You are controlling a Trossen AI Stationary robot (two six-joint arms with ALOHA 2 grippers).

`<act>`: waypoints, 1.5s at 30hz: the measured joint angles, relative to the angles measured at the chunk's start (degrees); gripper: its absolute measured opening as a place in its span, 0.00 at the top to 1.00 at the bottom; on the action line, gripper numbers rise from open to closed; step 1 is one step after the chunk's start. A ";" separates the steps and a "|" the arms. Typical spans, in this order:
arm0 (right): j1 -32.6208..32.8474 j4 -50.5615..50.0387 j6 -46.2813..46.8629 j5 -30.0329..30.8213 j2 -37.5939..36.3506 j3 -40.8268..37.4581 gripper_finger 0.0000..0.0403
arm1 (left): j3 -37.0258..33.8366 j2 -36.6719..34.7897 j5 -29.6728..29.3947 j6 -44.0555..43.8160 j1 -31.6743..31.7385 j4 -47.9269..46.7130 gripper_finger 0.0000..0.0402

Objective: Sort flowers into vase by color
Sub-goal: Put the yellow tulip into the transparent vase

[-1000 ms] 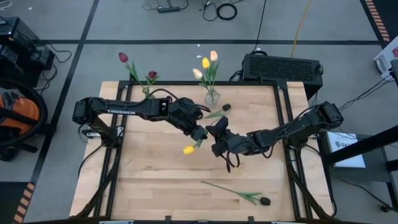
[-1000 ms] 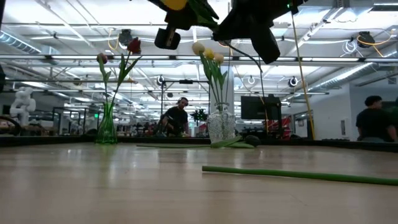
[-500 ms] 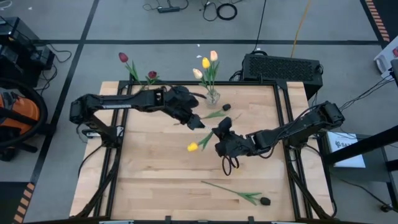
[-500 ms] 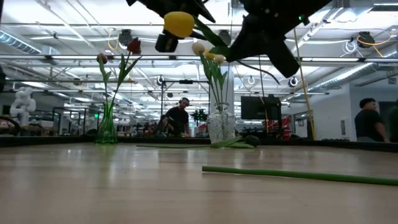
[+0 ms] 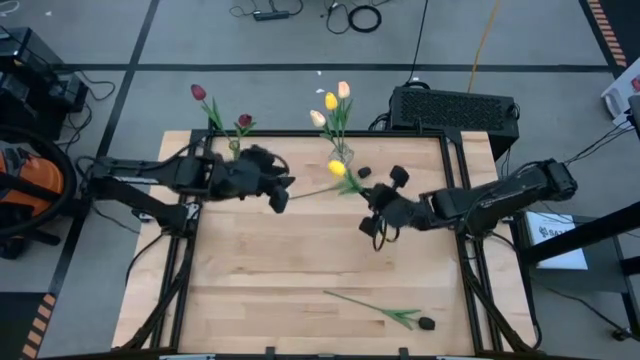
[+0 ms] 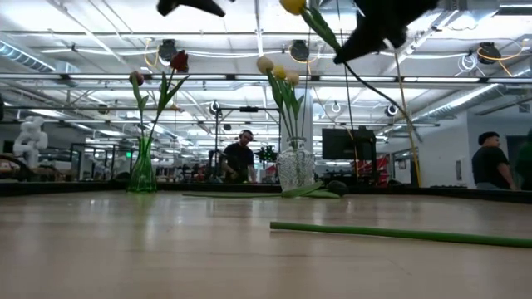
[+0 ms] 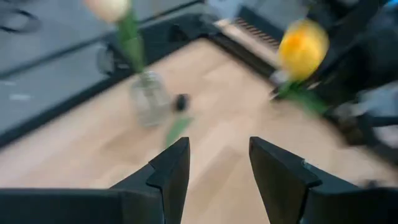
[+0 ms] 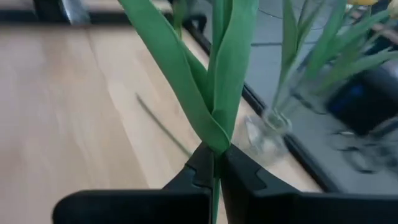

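Moved since a second ago: left gripper (image 5: pixel 281 196) pulled back toward the table's left, off the yellow tulip (image 5: pixel 337 169); tulip head carried up beside the clear vase (image 5: pixel 341 156); right gripper (image 5: pixel 372 203) swung toward the table's far edge.
Far left vase: slim green vase (image 6: pixel 142 170) at the table's far left edge, holding two dark red tulips (image 5: pixel 198 92); vase body hardly discernible from above.
Left gripper: over the left half of the board, fingers (image 7: pixel 168 171) apart, nothing between them; blurred in the overhead view, only a dark scrap at the top edge of the low view.
Loose stem on the board: flat near the clear vase, dark head (image 5: pixel 364 172) just beside it; stem masked only near the head by the held tulip.
Clear vase: at the far edge, centre; holding yellow, cream and peach heads (image 5: pixel 331 101); smeared in both wrist views.
Yellow tulip: lifted off the table, head just beside the clear vase, stem running back to the right gripper; head cut by the top edge in the low view (image 6: pixel 293 6).
Right gripper: right of centre, jaws pressed together on the tulip's stem below the leaves (image 8: pixel 214 74); stem itself visible between the fingers.
Near edge: one dark-headed flower (image 5: pixel 384 313) lying flat on the wooden table (image 5: pixel 250 270), well apart from both arms.
Background: persons (image 6: pixel 238 158) beyond the table, small and dim.
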 joint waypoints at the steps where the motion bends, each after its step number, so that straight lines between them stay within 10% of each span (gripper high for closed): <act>1: -1.29 2.75 -0.04 -2.03 -0.36 0.00 0.99 | 0.00 0.01 -3.41 0.01 -1.69 -1.90 0.57; 6: -9.26 20.42 -4.56 -12.94 -0.52 0.00 0.99 | -1.28 -0.41 -20.99 -2.42 -11.18 -8.59 0.57; 14: -21.31 25.95 -7.09 -25.17 -0.75 0.00 0.99 | -19.74 -9.20 -20.98 -9.16 -16.76 -2.56 0.59; 23: -32.57 35.02 -6.94 -27.07 -0.67 -0.02 0.99 | -42.87 -22.19 -8.23 3.66 -11.69 29.77 0.69; 32: -39.26 48.78 -4.37 -33.84 4.36 -0.07 0.99 | -46.88 -29.64 17.64 16.87 3.82 33.96 0.77; 45: -40.23 58.68 -11.94 -33.66 11.88 -0.09 0.99 | -46.88 -30.18 20.08 16.05 8.74 35.11 0.78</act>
